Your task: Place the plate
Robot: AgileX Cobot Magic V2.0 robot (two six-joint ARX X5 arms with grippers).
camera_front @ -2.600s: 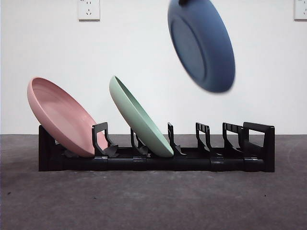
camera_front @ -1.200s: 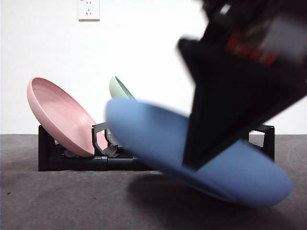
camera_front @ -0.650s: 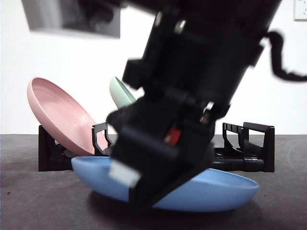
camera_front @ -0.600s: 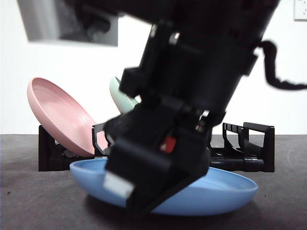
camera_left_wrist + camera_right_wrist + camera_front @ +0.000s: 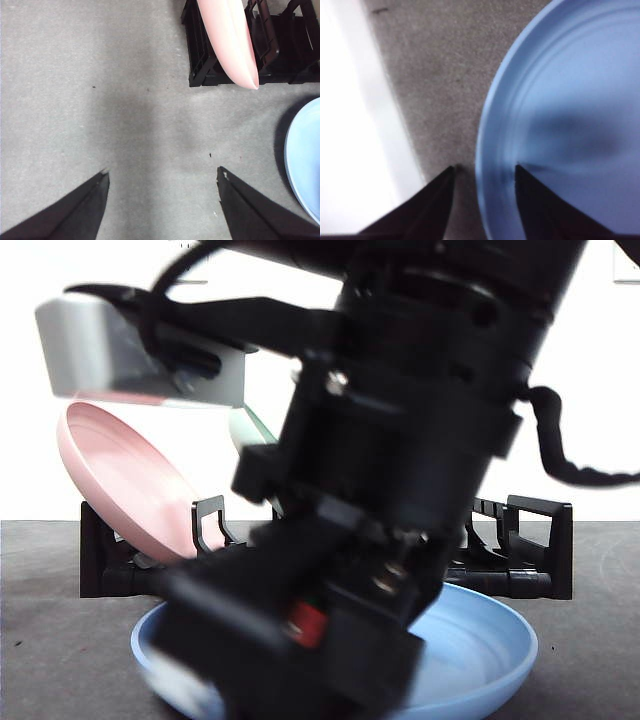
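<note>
The blue plate [image 5: 485, 640] lies flat on the grey table in front of the black rack [image 5: 535, 540]. It also shows in the right wrist view [image 5: 570, 100] and at the edge of the left wrist view [image 5: 306, 165]. My right gripper [image 5: 484, 167] straddles the plate's rim, one jaw outside over the table and one inside. The jaws stand apart, with table showing between the outer jaw and the rim. In the front view this arm [image 5: 400, 490] is big, dark and blurred over the plate. My left gripper [image 5: 162, 175] is open and empty above bare table.
A pink plate [image 5: 120, 480] leans in the rack's left slot; it also shows in the left wrist view [image 5: 227, 40]. A green plate [image 5: 250, 435] leans in the slot beside it, mostly hidden by the arm. The rack's right slots [image 5: 490, 515] hold nothing.
The blue plate came down from high above the rack, tilted flat, and now rests on the table before the rack. The right arm sank lower and closer to the front camera.
</note>
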